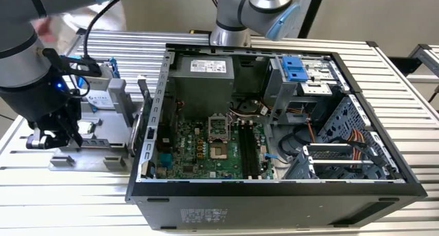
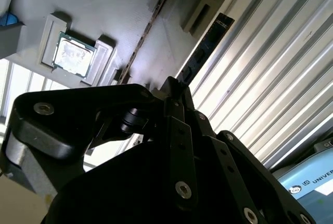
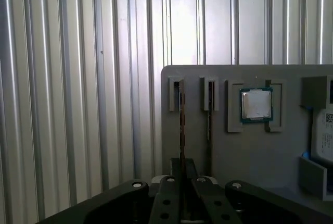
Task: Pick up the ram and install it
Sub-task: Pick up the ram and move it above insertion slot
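In the first wrist view the ram (image 3: 181, 117) is held on edge in my gripper, above a slot of a grey holder tray (image 3: 250, 151), and a second stick (image 3: 209, 114) stands in the neighbouring slot. My gripper (image 3: 182, 174) sits over the near end of the first stick, fingers closed against its two faces. In the second wrist view the ram (image 2: 208, 44) runs as a dark strip into my gripper (image 2: 174, 91). In the exterior view my gripper (image 1: 51, 138) hangs low over the tray (image 1: 92, 161) at that view's left. The motherboard's long black slots (image 1: 250, 153) lie inside the open computer case.
A small square silver chip (image 3: 256, 104) rests in a tray pocket. A silver hard drive (image 1: 96, 94) in a blue frame stands on the back part of the tray. The open computer case (image 1: 274, 195) has tall walls. The table (image 1: 41, 205) is ribbed metal.
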`<state>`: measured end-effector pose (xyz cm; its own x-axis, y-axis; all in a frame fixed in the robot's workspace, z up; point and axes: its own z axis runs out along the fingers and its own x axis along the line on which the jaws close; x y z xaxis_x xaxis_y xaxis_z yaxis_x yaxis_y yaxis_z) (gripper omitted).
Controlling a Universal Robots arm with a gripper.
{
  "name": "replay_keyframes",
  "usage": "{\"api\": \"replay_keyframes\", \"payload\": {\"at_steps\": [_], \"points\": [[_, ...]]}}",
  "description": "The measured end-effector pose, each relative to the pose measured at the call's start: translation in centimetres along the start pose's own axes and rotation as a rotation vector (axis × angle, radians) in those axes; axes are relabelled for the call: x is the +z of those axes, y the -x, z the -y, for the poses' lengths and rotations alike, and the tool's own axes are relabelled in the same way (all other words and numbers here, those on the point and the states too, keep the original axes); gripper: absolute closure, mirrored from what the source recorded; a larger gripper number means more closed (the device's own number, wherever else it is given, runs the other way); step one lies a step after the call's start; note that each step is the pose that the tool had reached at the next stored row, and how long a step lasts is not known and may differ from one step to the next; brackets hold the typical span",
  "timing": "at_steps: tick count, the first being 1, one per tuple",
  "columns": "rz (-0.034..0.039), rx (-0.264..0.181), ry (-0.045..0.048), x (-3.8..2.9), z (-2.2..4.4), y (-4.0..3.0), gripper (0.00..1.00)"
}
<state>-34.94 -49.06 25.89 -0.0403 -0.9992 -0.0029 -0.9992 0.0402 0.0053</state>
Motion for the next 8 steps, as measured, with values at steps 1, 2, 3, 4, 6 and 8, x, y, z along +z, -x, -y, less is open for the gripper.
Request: {"api": "replay_keyframes", "payload": {"at_steps": [1,2,3,4,6,8], "points": [[0.0000,0.000,0.0001,-0.03,0.00,0.00,1.00],[0.0000,0.000,0.0001,-0.06,-0.01,0.00,1.00],[0.0000,0.000,0.0001,-0.10,-0.01,0.01,1.00],[0.0000,0.000,0.0000,-0.13,-0.02,0.01,1.00],[0.0000,0.000,0.0000,-0.19,-0.02,0.01,1.00],[0.0000,0.000,0.0001,-0.26,-0.02,0.01,1.00]]}}
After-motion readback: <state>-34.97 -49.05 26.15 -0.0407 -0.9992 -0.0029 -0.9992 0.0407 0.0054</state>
